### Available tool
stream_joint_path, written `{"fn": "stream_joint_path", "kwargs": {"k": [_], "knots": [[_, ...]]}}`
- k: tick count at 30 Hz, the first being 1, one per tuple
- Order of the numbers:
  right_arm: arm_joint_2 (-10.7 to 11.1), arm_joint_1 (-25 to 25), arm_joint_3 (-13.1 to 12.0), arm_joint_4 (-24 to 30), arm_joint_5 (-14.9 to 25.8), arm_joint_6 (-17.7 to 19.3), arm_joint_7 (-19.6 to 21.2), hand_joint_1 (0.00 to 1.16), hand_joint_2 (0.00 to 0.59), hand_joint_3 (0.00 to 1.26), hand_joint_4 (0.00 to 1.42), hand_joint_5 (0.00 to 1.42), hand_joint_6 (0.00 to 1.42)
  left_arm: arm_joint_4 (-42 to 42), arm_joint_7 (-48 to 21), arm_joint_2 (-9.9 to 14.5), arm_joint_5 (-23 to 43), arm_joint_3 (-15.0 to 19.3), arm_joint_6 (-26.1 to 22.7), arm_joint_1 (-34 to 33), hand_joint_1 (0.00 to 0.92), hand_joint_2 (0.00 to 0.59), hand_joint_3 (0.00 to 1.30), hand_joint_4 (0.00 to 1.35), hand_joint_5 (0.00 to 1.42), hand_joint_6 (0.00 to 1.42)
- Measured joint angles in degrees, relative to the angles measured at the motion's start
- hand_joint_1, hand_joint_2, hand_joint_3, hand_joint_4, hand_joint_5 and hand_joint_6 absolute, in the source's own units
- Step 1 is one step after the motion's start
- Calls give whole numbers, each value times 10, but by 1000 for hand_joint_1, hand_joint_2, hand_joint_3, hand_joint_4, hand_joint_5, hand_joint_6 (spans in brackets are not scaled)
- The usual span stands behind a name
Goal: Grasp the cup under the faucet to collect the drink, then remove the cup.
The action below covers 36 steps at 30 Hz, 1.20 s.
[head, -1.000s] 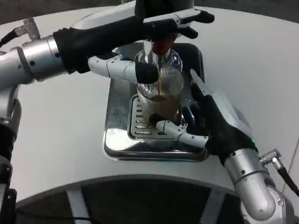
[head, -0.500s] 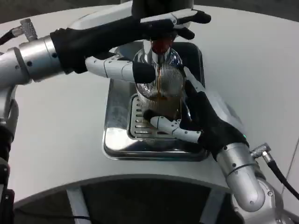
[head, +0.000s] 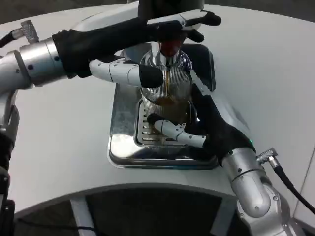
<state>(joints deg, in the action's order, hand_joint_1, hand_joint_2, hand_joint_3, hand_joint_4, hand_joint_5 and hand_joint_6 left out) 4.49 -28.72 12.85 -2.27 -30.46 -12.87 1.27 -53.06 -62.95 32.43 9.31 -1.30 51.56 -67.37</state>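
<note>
Right hand [head: 209,129] wraps the ribbed glass cup [head: 166,97], holding it on the metal drip tray [head: 123,147] under the faucet [head: 168,49]. Left hand [head: 147,37] presses the tap above. Brown drink streams in; filling looks partway done, removal remains. How the left hand's fingers close is hard to see.

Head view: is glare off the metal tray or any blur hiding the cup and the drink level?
In the head view the tray mirrors bright light, yet the ribbed cup reads clearly, brown drink showing inside; the right hand and left hand look slightly soft, not smeared.
</note>
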Motion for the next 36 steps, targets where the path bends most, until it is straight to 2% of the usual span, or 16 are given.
{"fn": "stream_joint_path", "kwargs": {"k": [10, 36], "knots": [[-1, -17, 6, -27, 10, 10, 13, 510, 187, 0, 0, 0, 0, -2, 5, 0, -1, 0, 0, 0, 0, 39, 87, 6, 132, 40], [3, -42, -3, -68, 25, 25, 32, 510, 187, 0, 0, 0, 0, -6, 14, 0, -7, 0, 4, 1, 0, 47, 98, 19, 133, 40]]}}
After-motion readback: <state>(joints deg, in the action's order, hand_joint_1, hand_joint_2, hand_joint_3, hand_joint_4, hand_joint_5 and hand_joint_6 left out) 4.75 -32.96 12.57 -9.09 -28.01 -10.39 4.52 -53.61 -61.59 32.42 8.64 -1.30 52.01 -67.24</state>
